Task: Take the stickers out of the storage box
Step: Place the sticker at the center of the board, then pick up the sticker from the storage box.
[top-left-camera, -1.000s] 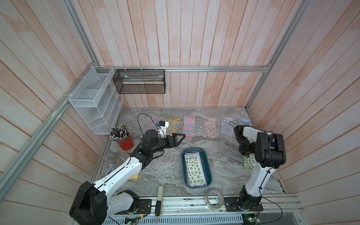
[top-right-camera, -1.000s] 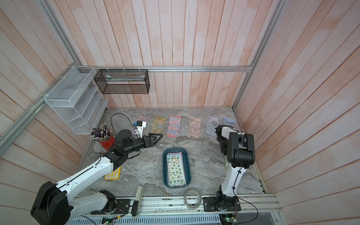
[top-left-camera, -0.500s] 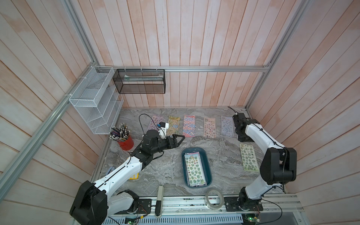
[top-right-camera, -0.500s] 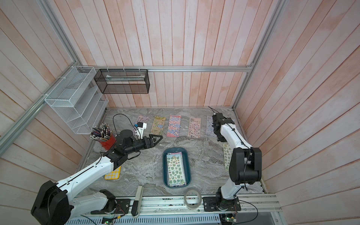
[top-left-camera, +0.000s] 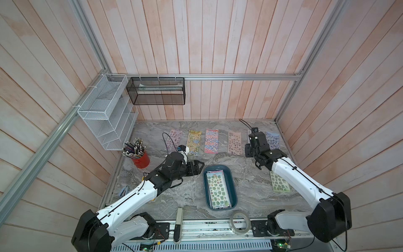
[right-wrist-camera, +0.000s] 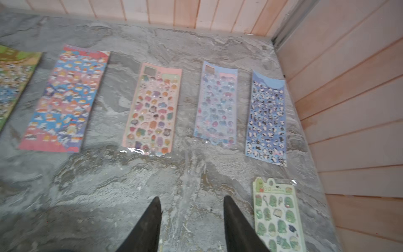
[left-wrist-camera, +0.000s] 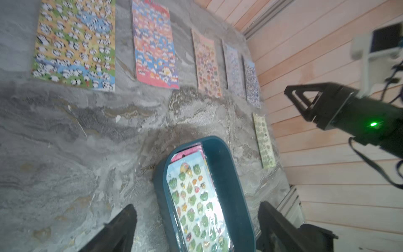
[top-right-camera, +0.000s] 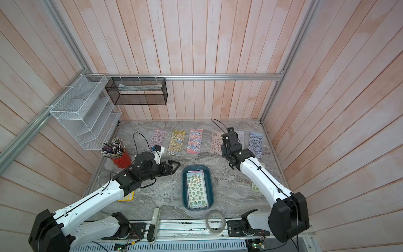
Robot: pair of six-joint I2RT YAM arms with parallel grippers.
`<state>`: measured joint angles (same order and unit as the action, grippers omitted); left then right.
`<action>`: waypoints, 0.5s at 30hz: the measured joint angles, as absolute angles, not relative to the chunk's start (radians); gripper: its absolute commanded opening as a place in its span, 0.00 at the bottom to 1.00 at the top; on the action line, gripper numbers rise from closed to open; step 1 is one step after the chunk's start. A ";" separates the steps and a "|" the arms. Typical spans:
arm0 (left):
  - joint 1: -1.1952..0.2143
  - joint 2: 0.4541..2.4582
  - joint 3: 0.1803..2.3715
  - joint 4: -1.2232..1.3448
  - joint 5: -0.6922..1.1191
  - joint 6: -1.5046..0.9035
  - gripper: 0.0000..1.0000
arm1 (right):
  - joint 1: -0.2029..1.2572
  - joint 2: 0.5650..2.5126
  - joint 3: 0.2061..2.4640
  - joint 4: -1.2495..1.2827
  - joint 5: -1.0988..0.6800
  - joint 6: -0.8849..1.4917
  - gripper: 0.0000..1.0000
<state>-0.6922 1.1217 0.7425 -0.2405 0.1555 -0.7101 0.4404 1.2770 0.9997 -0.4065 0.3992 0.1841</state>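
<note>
The teal storage box [top-left-camera: 233,185] [top-right-camera: 209,185] [left-wrist-camera: 226,174] sits front of centre and holds a stack of stickers; the top sheet [top-left-camera: 216,189] [top-right-camera: 197,189] [left-wrist-camera: 196,203] has green figures. My left gripper [top-left-camera: 199,167] [top-right-camera: 174,167] [left-wrist-camera: 197,207] hovers open by the box's far left corner, holding nothing. Several sticker sheets [top-left-camera: 211,140] [right-wrist-camera: 152,109] lie in a row along the back. A green one [top-left-camera: 279,184] [right-wrist-camera: 277,218] lies at the right. My right gripper [right-wrist-camera: 192,197] [left-wrist-camera: 292,96] is raised, open and holds nothing, aimed at that row. Its wrist [top-left-camera: 257,141] hides the fingers in both top views.
A red cup of pencils [top-left-camera: 140,160] stands at the left, under a white wire rack [top-left-camera: 106,113] and a black mesh basket [top-left-camera: 156,90] on the walls. A tape roll [top-left-camera: 240,220] and a grey bar [top-left-camera: 178,220] lie at the front edge. A yellow stencil [top-right-camera: 126,197] lies under the left arm.
The right arm has unfolded: its elbow dropped toward the front and its gripper shifted slightly left by the back row. The left gripper has come forward toward the box.
</note>
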 measured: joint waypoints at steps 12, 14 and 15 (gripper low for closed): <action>-0.812 1.372 0.843 -0.331 0.057 -0.728 0.77 | 0.533 1.137 0.863 -0.277 0.202 0.176 0.08; -0.815 1.402 0.871 -0.334 0.054 -0.726 0.74 | 0.565 1.145 0.826 -0.276 0.173 0.187 0.03; -0.815 1.414 0.882 -0.335 0.052 -0.724 0.72 | 0.584 1.152 0.808 -0.277 0.161 0.192 0.00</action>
